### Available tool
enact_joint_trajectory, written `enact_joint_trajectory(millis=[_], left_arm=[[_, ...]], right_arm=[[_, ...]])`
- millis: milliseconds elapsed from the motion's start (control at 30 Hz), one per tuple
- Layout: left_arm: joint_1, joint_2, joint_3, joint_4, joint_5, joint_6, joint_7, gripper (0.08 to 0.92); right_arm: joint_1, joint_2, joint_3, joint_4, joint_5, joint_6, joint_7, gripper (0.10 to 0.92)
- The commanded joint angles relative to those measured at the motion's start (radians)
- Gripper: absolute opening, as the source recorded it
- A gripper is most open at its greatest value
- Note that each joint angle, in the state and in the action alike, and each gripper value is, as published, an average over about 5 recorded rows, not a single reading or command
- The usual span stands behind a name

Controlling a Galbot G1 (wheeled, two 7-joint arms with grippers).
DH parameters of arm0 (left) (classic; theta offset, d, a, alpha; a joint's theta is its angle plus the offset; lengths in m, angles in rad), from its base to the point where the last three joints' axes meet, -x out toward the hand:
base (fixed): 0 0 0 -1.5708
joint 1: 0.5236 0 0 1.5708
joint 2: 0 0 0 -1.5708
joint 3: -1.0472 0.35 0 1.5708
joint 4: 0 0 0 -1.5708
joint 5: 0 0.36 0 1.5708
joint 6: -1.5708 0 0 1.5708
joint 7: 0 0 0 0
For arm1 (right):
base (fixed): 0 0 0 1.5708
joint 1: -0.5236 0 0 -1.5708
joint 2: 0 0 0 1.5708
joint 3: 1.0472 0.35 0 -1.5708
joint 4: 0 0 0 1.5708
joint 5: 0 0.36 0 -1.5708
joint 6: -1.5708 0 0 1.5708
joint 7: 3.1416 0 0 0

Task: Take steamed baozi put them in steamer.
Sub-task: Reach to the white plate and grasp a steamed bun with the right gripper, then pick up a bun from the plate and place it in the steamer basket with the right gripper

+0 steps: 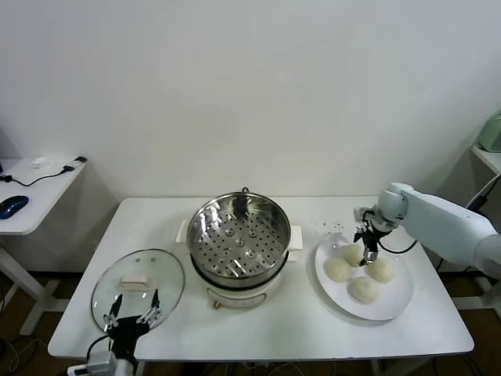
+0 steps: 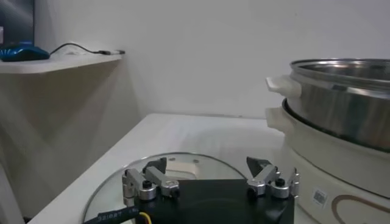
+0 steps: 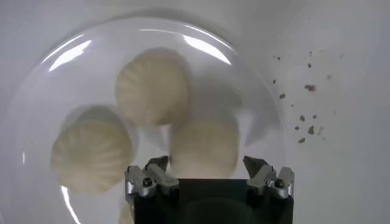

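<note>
My right gripper [image 1: 366, 252] hangs over the plate [image 1: 395, 301] on the right side of the table [image 1: 313, 329], fingers spread wide and pointing down — a bun between them. From the right wrist, the open fingers [image 3: 149, 179] frame one bun [image 3: 204, 146]; I cannot tell whether they touch it.

Four baozi [image 1: 339, 269] lie clustered on the plate, touching or nearly so. Dark crumbs [image 3: 304, 115] speckle the table just beside the plate's rim.

The steamer [image 1: 239, 235] stands mid-table, left of the plate and apart from it, its perforated tray bare.

My left gripper [image 1: 131, 313] sits low at the table's near left edge over the glass lid [image 1: 137, 286] — fingers [image 2: 146, 182] open, gripping nothing. The steamer's wall [image 2: 341, 97] rises close beside it.
</note>
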Motion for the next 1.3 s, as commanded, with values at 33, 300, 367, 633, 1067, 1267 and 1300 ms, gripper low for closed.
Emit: enact_joint_trajectory(millis=[33,300,367,633,1067,1267,1300], left_arm=[[0.005,-0.004,0.004,-0.005,0.009,-0.001,0.000,0.823],[0.019,-0.018,0.012,-0.024,0.024,-0.001,0.000,0.823],[0.024,-0.021,0.015,-0.029,0.027,-0.001,0.000,0.823],[0.038,-0.017,0.025,-0.048,0.039,-0.003,0.001,0.823],[0.037,-0.002,0.025,-0.061,0.035,-0.006,0.000,0.823],[0.036,0.002,0.020,-0.064,0.034,-0.007,0.000,0.823],[0.036,0.003,0.019,-0.066,0.034,-0.007,0.000,0.823]], right_arm=[[-0.012,0.015,0.021,-0.019,-0.014,0.010,0.006,0.719],[0.103,-0.046,-0.027,0.105,0.009,0.014,-0.020,0.654],[0.187,-0.063,-0.081,0.157,0.039,0.021,-0.031,0.648],[0.670,0.023,-0.357,0.346,0.251,0.132,-0.085,0.647],[0.795,0.455,-0.356,0.451,0.267,0.502,-0.113,0.645],[0.627,0.526,-0.339,0.301,0.048,0.774,-0.105,0.646],[0.596,0.534,-0.328,0.261,0.007,0.806,-0.104,0.646]])
